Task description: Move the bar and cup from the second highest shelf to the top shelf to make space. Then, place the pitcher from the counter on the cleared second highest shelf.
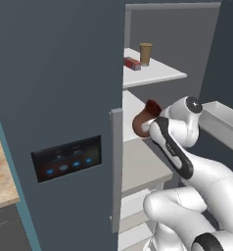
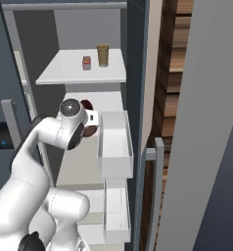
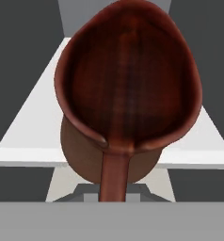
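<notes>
The hand view looks straight into the pitcher's (image 3: 128, 89) open mouth above the second highest shelf (image 3: 29, 117), while both base views show the cup (image 1: 146, 53) and bar (image 1: 132, 63) on the top shelf (image 1: 152, 74). The arm reaches into the cabinet, its pincer clamped on the pitcher's handle.

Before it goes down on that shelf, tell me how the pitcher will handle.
The pitcher looks like rigid clay, so probably stiff and breakable if bumped. Its round belly and narrower neck suggest it could tip if set down tilted. The glossy surface may be slippery.
</notes>
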You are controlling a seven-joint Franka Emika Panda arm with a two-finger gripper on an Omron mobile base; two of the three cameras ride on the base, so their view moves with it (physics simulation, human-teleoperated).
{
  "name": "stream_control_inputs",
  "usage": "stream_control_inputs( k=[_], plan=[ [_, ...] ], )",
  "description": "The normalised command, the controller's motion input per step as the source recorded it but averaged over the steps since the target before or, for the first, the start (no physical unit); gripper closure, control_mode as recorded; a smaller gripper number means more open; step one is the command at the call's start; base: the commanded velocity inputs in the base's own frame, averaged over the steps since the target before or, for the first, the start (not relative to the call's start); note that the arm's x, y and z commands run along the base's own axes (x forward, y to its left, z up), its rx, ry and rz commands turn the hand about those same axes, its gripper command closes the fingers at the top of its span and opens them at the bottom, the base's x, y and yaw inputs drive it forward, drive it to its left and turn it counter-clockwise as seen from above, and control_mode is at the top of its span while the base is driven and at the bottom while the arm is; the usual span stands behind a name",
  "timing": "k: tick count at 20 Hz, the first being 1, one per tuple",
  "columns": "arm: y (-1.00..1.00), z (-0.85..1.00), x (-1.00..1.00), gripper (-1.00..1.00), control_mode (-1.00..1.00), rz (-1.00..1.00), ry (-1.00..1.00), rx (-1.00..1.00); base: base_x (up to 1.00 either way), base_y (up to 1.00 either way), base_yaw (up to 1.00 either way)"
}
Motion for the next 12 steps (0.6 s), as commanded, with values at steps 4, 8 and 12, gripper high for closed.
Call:
stream_control_inputs(
  k=[4, 8, 12],
  plan=[
    [0.0, -0.04, 0.29, 1.0, -1.0, 0.0, 0.0, 0.0, 0.0, 0.0, 0.0],
    [0.0, 0.0, 0.34, 1.0, -1.0, 0.0, 0.0, 0.0, 0.0, 0.0, 0.0],
    [0.0, 0.0, 0.36, 1.0, -1.0, 0.0, 0.0, 0.0, 0.0, 0.0, 0.0]
  ],
)
